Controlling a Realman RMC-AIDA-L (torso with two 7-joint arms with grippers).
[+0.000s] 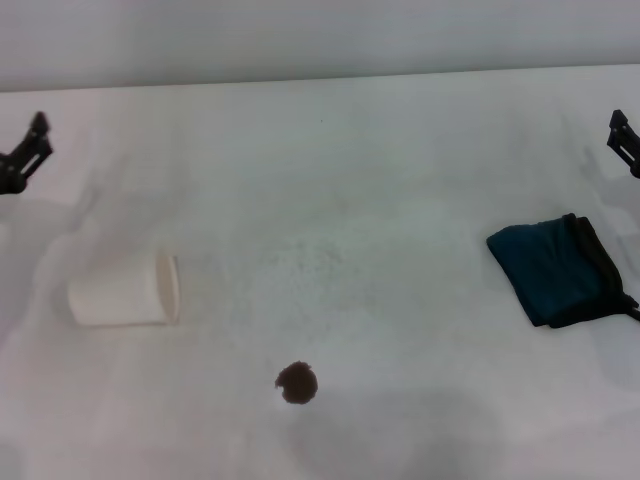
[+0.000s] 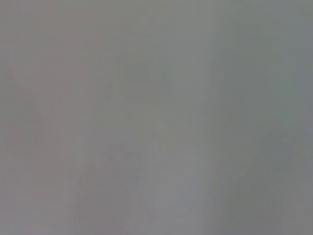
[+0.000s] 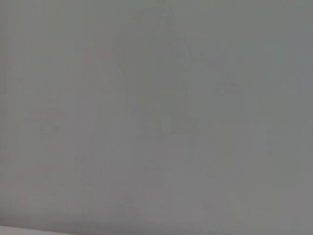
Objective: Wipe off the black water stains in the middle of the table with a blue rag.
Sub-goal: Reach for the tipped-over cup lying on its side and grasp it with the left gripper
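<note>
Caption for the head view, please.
Blue rag lies right, stain near centre, tipped cup left; both grippers at edges.

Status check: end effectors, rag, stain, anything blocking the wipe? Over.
Left end effector at far left edge, right end effector at far right edge, both empty. Blue rag untouched on table, right side. Stain still there, centre-front. White cup on its side, left, clear of path.

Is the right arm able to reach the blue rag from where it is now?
Probably yes. The right gripper hangs at the table's right edge, just behind the blue rag, and nothing lies between them. The overturned white cup is far left.
</note>
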